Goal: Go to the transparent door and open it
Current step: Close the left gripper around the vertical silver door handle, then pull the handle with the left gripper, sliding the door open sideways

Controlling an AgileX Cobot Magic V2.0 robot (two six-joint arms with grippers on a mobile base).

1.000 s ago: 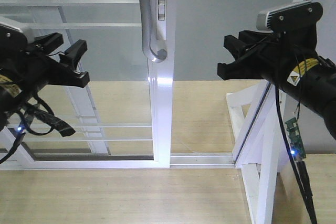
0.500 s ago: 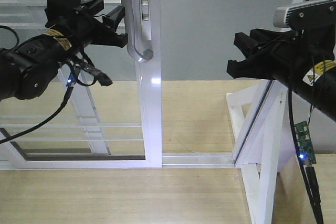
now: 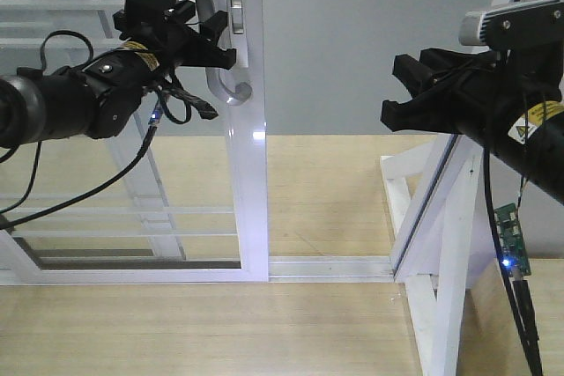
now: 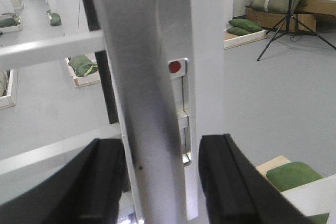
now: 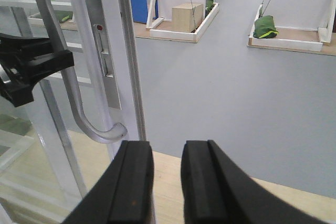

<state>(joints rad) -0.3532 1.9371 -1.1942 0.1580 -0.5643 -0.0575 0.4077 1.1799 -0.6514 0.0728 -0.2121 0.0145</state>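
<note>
Well, your L gripper (image 3: pixel 225 41), open & empty, straddled the grey pull handle (image 3: pixel 211 82) of the transparent door (image 3: pixel 248 200); looked rigid, slick, so grab mid-bar

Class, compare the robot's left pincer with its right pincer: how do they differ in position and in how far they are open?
The left pincer sits with its fingers on either side of the grey handle of the glass door; the right pincer hangs in open air, away from the door. The left pincer's jaws stand wide apart; the right pincer's leave only a narrow gap. Both are black and open.
</note>
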